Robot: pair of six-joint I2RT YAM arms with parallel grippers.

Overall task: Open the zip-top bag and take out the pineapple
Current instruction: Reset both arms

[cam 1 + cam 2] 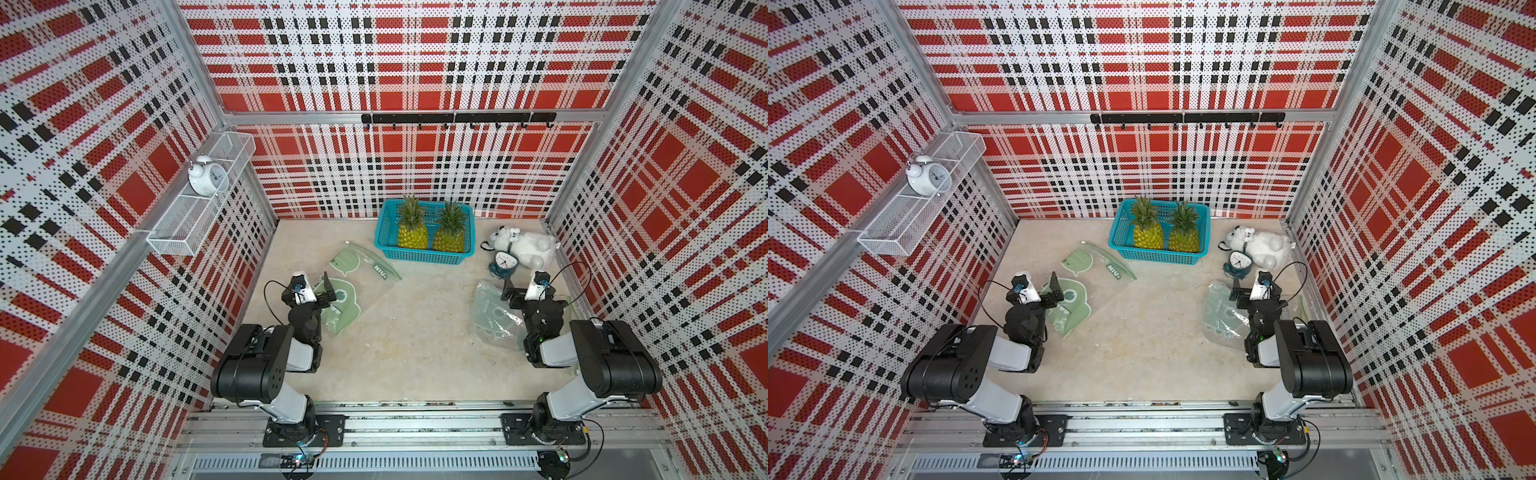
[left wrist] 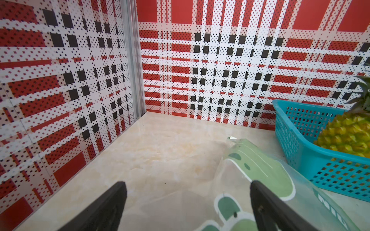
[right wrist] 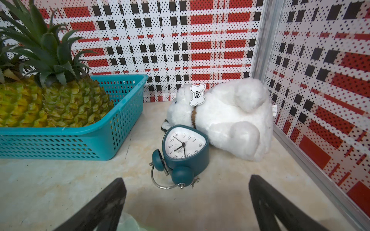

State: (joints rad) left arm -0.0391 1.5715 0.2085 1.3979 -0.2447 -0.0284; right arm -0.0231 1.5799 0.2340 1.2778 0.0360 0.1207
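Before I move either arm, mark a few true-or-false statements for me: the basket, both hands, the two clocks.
1. Both pineapples stand in the basket. True.
2. The left hand grips something. False: it is open and empty, at the edge of a bag.
3. The blue clock lies on the table beside the dog. True.
4. The white clock is in the basket. False: it sits on the wall shelf.
5. The right hand is open. True.
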